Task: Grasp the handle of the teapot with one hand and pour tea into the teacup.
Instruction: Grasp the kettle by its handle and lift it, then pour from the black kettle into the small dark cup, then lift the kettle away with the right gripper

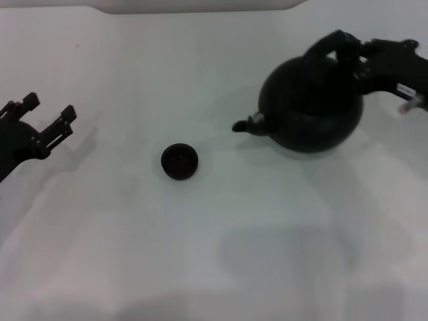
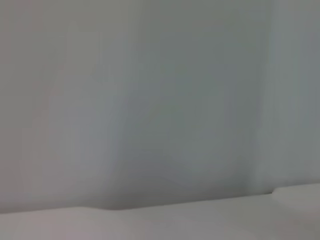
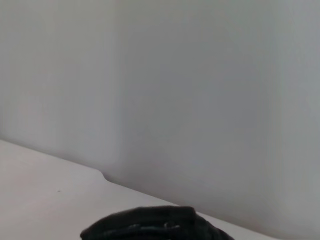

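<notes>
The round matte black teapot (image 1: 311, 107) is at the right of the head view, its short spout (image 1: 246, 124) pointing left toward the teacup. My right gripper (image 1: 352, 55) comes in from the right and is shut on the arched black handle (image 1: 328, 43) at the pot's top. A faint shadow on the table nearer me suggests the pot is held off the surface. A black ribbed part of the handle (image 3: 150, 225) shows in the right wrist view. The tiny dark teacup (image 1: 179, 161) stands on the white table, left of the spout. My left gripper (image 1: 49, 107) is open and empty at the far left.
The white table (image 1: 134, 254) stretches around the cup and pot. Its far edge (image 1: 200, 10) meets a pale wall at the back. The left wrist view shows only the wall and a strip of table (image 2: 150, 222).
</notes>
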